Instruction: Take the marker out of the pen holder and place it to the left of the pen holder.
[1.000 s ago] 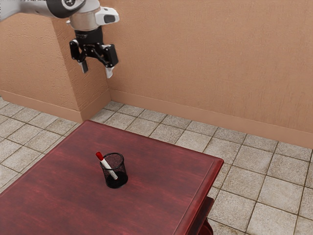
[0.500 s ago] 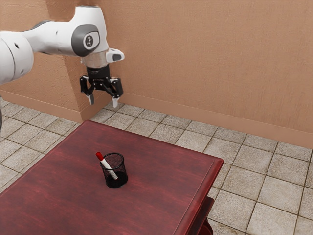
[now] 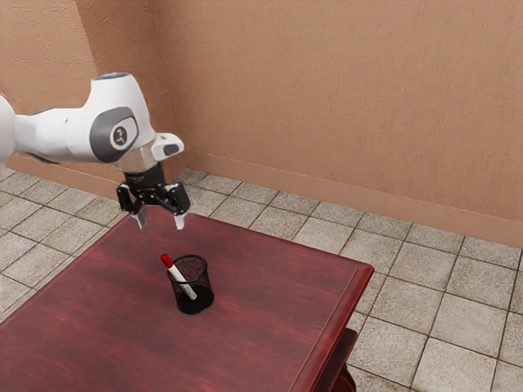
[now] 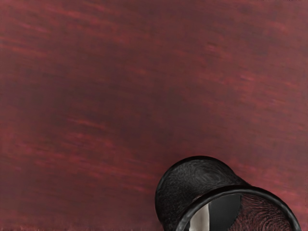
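Pen holder (image 3: 203,287): upright on the table (image 3: 278,302); black mesh, open at the top.
Marker (image 3: 176,273): inside the pen holder, slanted, not lifted out. Red cap (image 3: 167,260) up and past the rim, toward the exterior view's left; white barrel running down inside the mesh. In the wrist view, a pale strip within the pen holder, probably part of the same barrel.
Gripper (image 3: 160,221): above the pen holder and off toward the exterior view's left, apart from both mesh and marker. Jaws spread wide, empty, pointing down.
Done: at most the approach, by the look of it. No grasp, no lift, no placing.
Left: nearly the whole task. To line up over the cap, lower, close on the marker, draw clear of the pen holder, lay down to the left of the pen holder, let go.
Marker print: small dark marks on the barrel, toward the lower end inside the pen holder; too small to read.
Arm (image 3: 61,137) badge: round dark emblem (image 3: 121,135) on the joint, above the pen holder toward the exterior view's left; unreadable, brand not to be told from it.
Pen holder label: none visible on the mesh.
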You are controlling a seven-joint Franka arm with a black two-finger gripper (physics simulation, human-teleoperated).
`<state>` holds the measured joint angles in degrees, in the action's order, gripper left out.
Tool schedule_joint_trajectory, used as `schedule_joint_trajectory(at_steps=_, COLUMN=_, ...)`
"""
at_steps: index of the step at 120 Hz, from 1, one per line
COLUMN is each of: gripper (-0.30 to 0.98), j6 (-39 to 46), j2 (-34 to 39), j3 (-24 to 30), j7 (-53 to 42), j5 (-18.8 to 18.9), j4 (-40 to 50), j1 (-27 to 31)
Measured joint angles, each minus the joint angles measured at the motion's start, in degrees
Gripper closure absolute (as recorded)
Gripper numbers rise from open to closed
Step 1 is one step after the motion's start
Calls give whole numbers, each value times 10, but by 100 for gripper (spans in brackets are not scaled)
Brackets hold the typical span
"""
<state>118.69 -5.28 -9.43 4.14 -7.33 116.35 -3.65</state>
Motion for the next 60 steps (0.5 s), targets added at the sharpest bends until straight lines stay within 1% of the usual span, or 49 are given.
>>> schedule_joint_trajectory(at_steps=10, gripper=0, j6=57, j2=13, j3=-6, j7=-13, j5=-14, j4=52, j1=8)
schedule_joint_trajectory(at_steps=17, gripper=0, j6=87, j2=13, j3=-5, j7=-22, j5=-19, j4=68, j1=12)
schedule_joint_trajectory(at_steps=26, gripper=0, j6=114, j2=14, j3=9, j7=-34, j5=-27, j4=75, j1=15)
schedule_joint_trajectory(at_steps=33, gripper=0, j6=130, j2=15, j3=18, j7=-42, j5=-32, j4=78, j1=7)
schedule_joint_trajectory(at_steps=43, gripper=0, j6=151, j2=30, j3=26, j7=-52, j5=-37, j4=108, j1=-6)
schedule_joint_trajectory(at_steps=60, gripper=0, j6=174, j2=63, j3=17, j7=-67, j5=-41, j4=150, j1=-36)
